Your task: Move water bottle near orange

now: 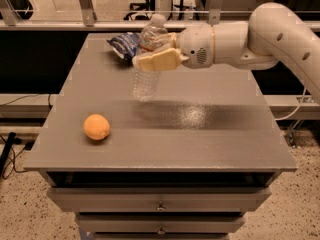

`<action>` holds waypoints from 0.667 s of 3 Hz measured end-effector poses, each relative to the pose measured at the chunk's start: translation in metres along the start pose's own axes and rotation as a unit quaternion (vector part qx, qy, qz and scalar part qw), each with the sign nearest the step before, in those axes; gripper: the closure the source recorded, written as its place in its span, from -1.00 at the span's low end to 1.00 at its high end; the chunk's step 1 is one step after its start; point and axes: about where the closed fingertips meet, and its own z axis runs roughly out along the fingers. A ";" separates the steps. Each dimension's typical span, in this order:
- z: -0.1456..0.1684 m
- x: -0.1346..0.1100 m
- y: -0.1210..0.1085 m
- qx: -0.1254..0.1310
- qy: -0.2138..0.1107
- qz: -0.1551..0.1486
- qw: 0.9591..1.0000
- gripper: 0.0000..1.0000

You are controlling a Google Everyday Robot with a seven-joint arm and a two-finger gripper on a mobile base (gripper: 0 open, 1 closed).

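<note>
Gripper (152,59) above worktop (200,134), fingers (156,62) clamped around water bottle (146,84) — clear, ribbed, white-capped, slightly tilted — orange (96,127) well down-left of fingers.

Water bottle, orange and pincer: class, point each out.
water bottle (146,84): camera view, clear lower body.
orange (96,126): camera view, middle of the fruit.
pincer (142,50): camera view, between fingertips clamped on bottle's upper part.

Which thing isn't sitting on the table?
The water bottle: the gripper, above the table near its back, grips it in the air. The orange and blue snack bag lie on the table.
</note>
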 end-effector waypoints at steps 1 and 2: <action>0.032 0.009 0.015 -0.019 0.000 -0.002 1.000 1.00; 0.056 0.017 0.030 -0.032 -0.009 -0.009 0.999 1.00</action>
